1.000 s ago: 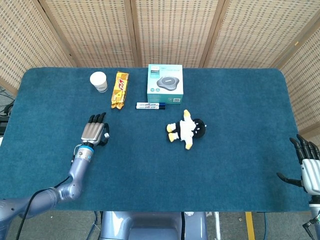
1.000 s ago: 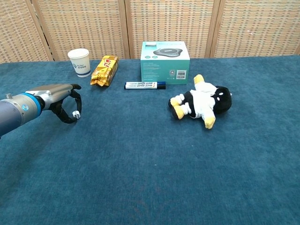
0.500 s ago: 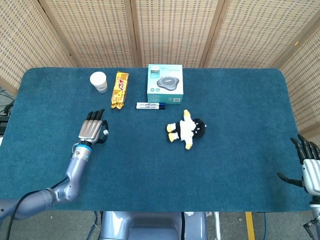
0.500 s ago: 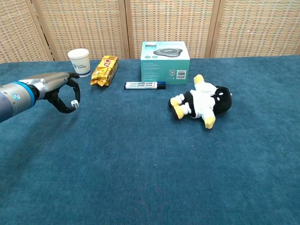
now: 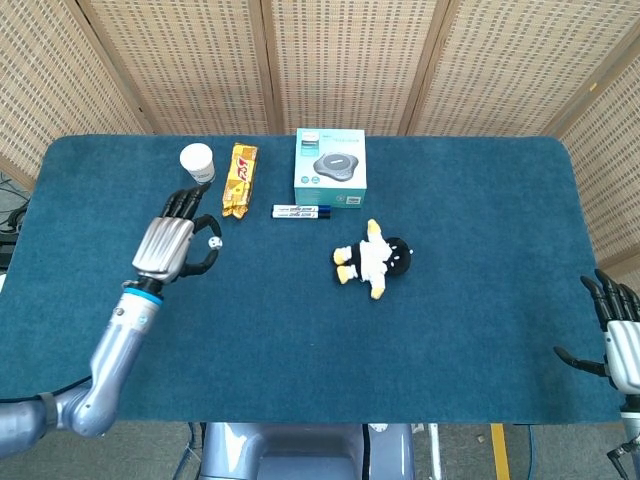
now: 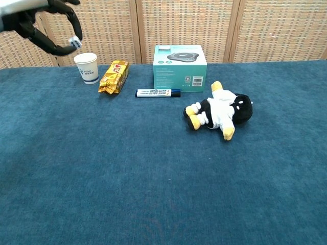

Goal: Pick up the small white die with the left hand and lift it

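1. One small white die (image 6: 75,43) is pinched at the tips of the left hand's (image 5: 166,245) dark fingers (image 6: 61,50). It is held high above the blue desk (image 6: 153,178), so the lift looks done or nearly so.
2. The fingers curl round in a hook with the die at their ends. Only the tips close on it, which suits so small a thing but gives little hold, so a slip seems possible.
3. The chest view shows the die clear of the desk, up against the woven screen behind. The head view, looking down, shows the die (image 5: 213,242) just beside the hand but gives no sense of its height.
4. The right hand (image 5: 617,335) shows only in the head view, at the desk's far right edge, fingers spread and holding nothing.
5. Along the back of the desk stand a paper cup (image 6: 87,67), a snack packet (image 6: 114,76), two marker pens (image 6: 158,93) and a teal box (image 6: 180,67). A plush penguin (image 6: 220,113) lies nearer the middle, well apart from the die.
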Tool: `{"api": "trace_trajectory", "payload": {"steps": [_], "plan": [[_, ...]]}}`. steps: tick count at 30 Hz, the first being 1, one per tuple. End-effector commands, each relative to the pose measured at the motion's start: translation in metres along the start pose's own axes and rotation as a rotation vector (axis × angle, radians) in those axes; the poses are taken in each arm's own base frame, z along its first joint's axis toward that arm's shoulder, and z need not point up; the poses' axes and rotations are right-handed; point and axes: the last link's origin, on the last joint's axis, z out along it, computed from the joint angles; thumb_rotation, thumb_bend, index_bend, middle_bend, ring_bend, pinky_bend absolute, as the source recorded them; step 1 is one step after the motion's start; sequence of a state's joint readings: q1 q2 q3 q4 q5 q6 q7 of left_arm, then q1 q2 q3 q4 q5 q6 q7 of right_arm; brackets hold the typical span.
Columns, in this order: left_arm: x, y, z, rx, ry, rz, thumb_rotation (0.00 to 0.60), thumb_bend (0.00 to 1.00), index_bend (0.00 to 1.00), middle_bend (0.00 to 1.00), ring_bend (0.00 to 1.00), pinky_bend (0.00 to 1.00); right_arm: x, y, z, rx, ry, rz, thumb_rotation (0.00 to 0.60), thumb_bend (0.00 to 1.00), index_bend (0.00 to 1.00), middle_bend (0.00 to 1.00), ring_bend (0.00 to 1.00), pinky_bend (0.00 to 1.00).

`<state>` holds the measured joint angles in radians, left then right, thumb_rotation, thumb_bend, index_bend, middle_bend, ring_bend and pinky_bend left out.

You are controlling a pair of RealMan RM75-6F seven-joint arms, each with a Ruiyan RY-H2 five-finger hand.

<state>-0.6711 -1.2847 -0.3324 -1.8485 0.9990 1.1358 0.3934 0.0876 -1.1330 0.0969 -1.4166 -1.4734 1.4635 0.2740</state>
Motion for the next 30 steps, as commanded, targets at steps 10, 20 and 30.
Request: {"api": "trace_trajectory", "payload": {"steps": [10, 20, 30], "plan": [[0.024, 0.000, -0.013, -0.002, 0.027, -0.027, 0.600, 0.27, 0.00, 0.00, 0.00, 0.00, 0.001, 0.000, -0.001, 0.002, -0.001, 0.000, 0.600, 0.00, 0.01, 0.00, 0.00, 0.00], [0.034, -0.046, -0.047, 0.055, 0.064, 0.013, 0.600, 0.00, 0.00, 0.00, 0.00, 0.00, 0.000, -0.001, -0.001, 0.003, 0.002, -0.008, 0.600, 0.00, 0.01, 0.00, 0.00, 0.00], [0.029, -0.127, -0.130, 0.199, 0.126, 0.061, 0.600, 0.00, 0.00, 0.00, 0.00, 0.00, 0.001, -0.001, -0.001, 0.000, 0.014, -0.019, 0.600, 0.00, 0.01, 0.00, 0.00, 0.00]]}}
